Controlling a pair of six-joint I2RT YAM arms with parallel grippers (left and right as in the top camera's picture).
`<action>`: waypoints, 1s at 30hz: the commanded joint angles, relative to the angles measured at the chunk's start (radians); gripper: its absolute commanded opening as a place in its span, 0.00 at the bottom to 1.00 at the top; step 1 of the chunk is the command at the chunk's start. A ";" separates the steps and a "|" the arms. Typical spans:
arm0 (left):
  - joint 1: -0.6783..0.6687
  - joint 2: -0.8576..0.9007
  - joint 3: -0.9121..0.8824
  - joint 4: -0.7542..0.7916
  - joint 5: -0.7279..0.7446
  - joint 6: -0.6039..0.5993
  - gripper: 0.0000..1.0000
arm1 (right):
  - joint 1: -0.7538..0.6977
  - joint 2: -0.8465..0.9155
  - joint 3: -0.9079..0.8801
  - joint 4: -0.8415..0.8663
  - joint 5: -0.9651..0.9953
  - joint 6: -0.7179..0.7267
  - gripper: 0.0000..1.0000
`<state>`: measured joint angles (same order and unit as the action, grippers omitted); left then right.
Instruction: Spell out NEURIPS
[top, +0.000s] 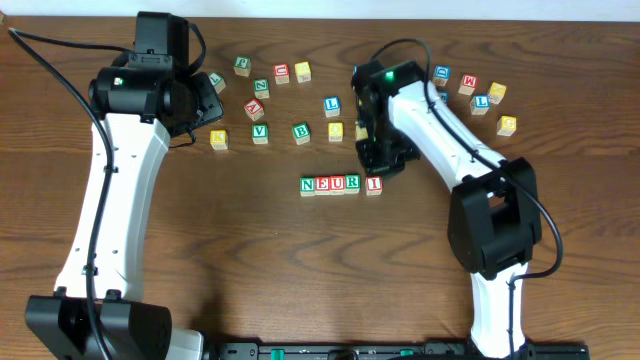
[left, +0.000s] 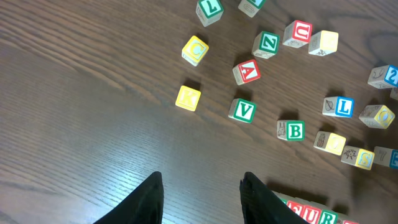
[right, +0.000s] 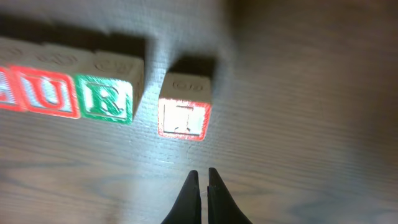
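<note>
Row N-E-U-R-I (top: 338, 185) laid mid-table. I cube (right: 182, 117) sits slight gap right of R cube (right: 106, 96). P, S not placed yet. Right gripper (right: 204, 175) pinched closed, empty, just beside I cube. Left gripper (left: 202, 182) part-open, empty, far left near loose cubes (left: 245, 111).

Right pincer (right: 203, 179) closed, tips together, nothing in it, near I cube (right: 182, 118) but not touching. I cube sits w/ small gap beside R cube (right: 107, 98); U cube (right: 51, 93) touches R cube. Dark wood surface (right: 298, 112).
</note>
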<state>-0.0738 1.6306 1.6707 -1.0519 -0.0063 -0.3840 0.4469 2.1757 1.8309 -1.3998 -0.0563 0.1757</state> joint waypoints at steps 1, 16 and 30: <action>0.005 0.010 0.001 -0.006 -0.013 0.017 0.40 | 0.035 -0.025 -0.070 0.014 -0.006 0.020 0.01; 0.005 0.010 0.001 -0.006 -0.013 0.017 0.40 | 0.060 -0.025 -0.145 0.121 0.035 0.068 0.01; 0.004 0.010 0.001 -0.006 -0.013 0.017 0.40 | 0.068 -0.027 -0.143 0.139 0.030 0.077 0.01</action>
<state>-0.0734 1.6306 1.6707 -1.0519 -0.0063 -0.3840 0.5014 2.1750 1.6928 -1.2602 -0.0292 0.2356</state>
